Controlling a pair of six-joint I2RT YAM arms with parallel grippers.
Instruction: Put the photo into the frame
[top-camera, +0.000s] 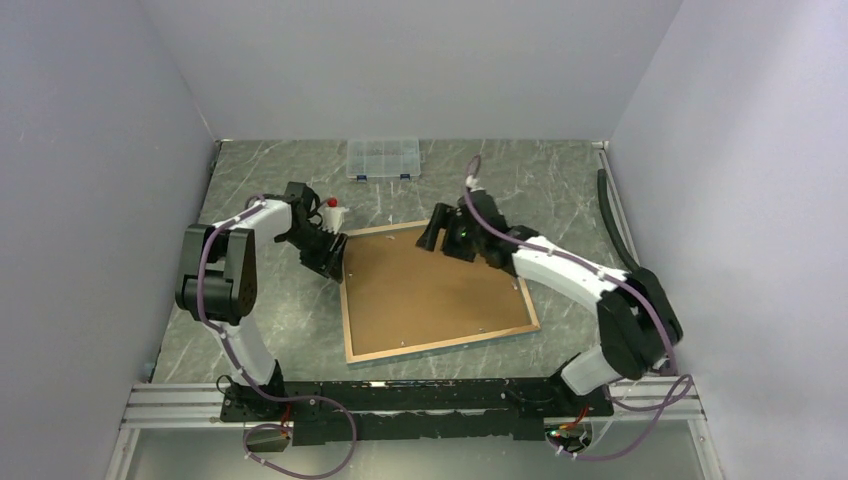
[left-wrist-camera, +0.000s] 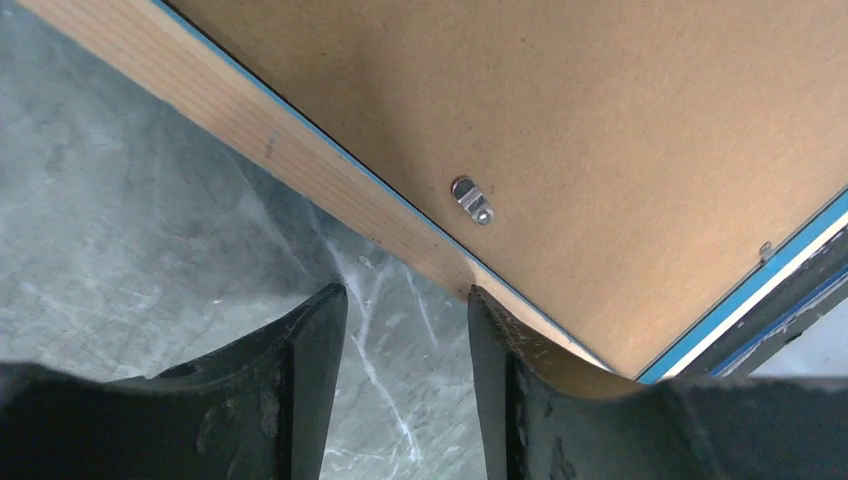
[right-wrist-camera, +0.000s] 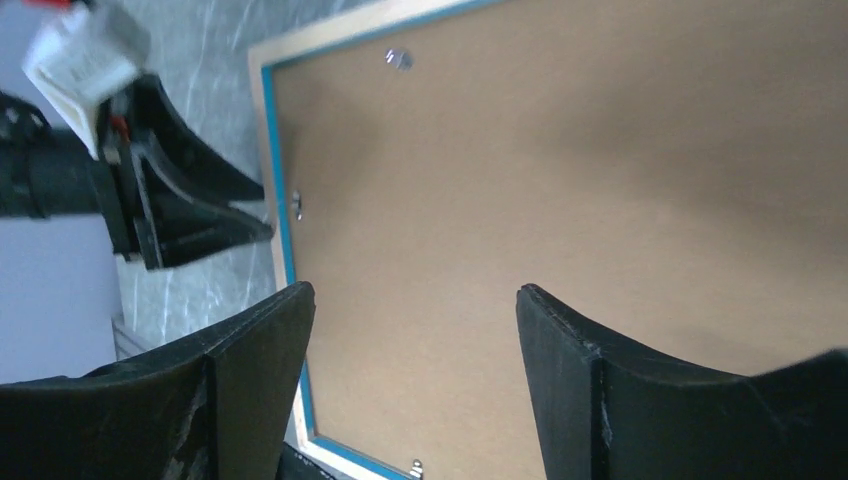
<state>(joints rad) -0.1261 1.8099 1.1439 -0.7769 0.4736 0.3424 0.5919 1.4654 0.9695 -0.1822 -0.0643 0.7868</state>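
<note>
The frame (top-camera: 440, 343) lies face down in the middle of the table, its light wood rim and thin blue inner edge up. A brown backing board (top-camera: 430, 285) fills it. The photo is not in view. My left gripper (top-camera: 330, 262) is open at the frame's left rim, low over the table. In the left wrist view its right fingertip (left-wrist-camera: 482, 305) touches the wood rim (left-wrist-camera: 270, 140), near a small metal clip (left-wrist-camera: 472, 200). My right gripper (top-camera: 432, 235) is open and empty above the board's far edge; the board (right-wrist-camera: 560, 170) shows between its fingers (right-wrist-camera: 415, 295).
A small clear compartment box (top-camera: 382, 158) sits at the back. A white part with a red tip is mounted on the left gripper. A black hose (top-camera: 610, 215) runs along the right wall. Grey walls close in three sides.
</note>
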